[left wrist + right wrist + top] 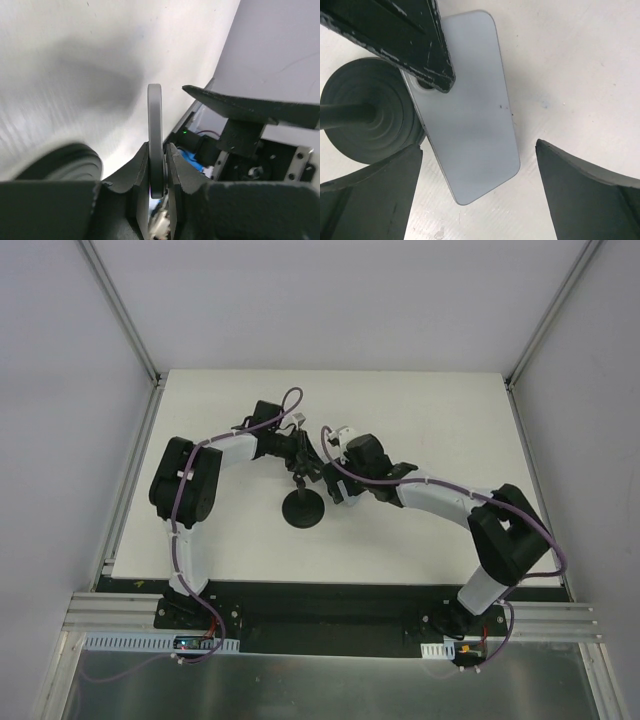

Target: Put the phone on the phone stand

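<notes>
The phone (470, 115) shows its pale back in the right wrist view and its thin edge (155, 135) in the left wrist view. My left gripper (159, 162) is shut on it, one finger (410, 40) across its camera end. The phone hangs above the table, beside and partly over the phone stand's round black base (365, 120). The stand (303, 510) stands at the table's middle, its stem (300, 483) rising between both grippers. My right gripper (480, 192) is open, jaws wide on either side of the phone's free end, not touching it. The phone is a small pale shape in the top view.
The left gripper (302, 462) and right gripper (335, 485) are close together over the white table (420, 420). Metal frame rails (125, 480) run along the table's sides. The right finger (240, 102) juts in close beside the phone.
</notes>
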Controlling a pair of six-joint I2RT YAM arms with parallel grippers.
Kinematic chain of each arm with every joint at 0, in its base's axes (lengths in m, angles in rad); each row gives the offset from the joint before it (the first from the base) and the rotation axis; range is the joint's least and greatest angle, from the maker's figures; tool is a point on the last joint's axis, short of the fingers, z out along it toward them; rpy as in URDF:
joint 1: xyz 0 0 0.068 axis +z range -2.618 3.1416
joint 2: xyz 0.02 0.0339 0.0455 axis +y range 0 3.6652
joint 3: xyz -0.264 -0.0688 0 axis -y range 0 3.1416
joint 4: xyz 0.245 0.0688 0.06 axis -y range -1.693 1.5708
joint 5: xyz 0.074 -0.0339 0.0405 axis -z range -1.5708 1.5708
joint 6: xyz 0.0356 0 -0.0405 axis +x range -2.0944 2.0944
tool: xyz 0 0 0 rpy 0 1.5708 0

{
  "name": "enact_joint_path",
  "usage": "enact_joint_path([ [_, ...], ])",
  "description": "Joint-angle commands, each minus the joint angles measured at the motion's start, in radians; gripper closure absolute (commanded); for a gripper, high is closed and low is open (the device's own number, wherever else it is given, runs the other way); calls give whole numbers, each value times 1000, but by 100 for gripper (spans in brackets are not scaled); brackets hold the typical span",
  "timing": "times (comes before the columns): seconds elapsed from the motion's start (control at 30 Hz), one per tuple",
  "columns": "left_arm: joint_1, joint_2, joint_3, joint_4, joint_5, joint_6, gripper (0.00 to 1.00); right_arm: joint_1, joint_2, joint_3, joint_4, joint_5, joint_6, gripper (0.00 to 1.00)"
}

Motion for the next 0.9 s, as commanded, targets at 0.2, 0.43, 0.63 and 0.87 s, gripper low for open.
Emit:
enact_joint_path([
  [0.2, -8, -196, -7, -175, -141, -310, 100, 167, -74, -63, 87, 317, -87, 6],
  [0.43, -19, -206, 9, -286, -161, -357, 100, 176, -57, -68, 142, 417, -130, 38],
  [0.63, -23, -201, 15, -289, -132, -435, 100, 181, -16, -65, 167, 426, -214, 46],
  [0.87, -36, -212, 25, -287, -122, -469, 100, 179, -9, -107, 231, 463, -222, 82],
])
